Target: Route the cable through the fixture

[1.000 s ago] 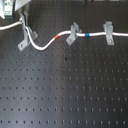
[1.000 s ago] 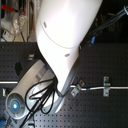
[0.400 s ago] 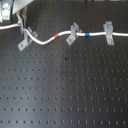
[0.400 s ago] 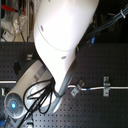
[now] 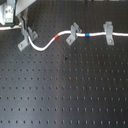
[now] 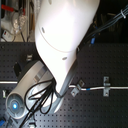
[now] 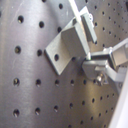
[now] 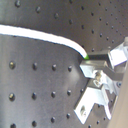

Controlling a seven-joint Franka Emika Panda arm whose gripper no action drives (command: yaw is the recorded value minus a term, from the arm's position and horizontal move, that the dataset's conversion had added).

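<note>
First exterior view: the gripper (image 5: 21,26) is pinching the cable (image 5: 45,46) just above the fixture (image 5: 27,39) near the breadboard's (image 5: 65,90) far left corner; the cable is running on through the slim clip (image 5: 72,34) and the square clip (image 5: 108,33). Second exterior view: the arm (image 6: 62,40) is blocking the fixture. Both wrist views: jaws are closing on the white cable beside the fixture (image 7: 67,42).

Fixture (image 7: 67,45): matt grey metal. Cable (image 5: 45,46): smooth white. Board (image 5: 65,90): matt black, perforated. Arm shell (image 6: 62,35): glossy white plastic.
</note>
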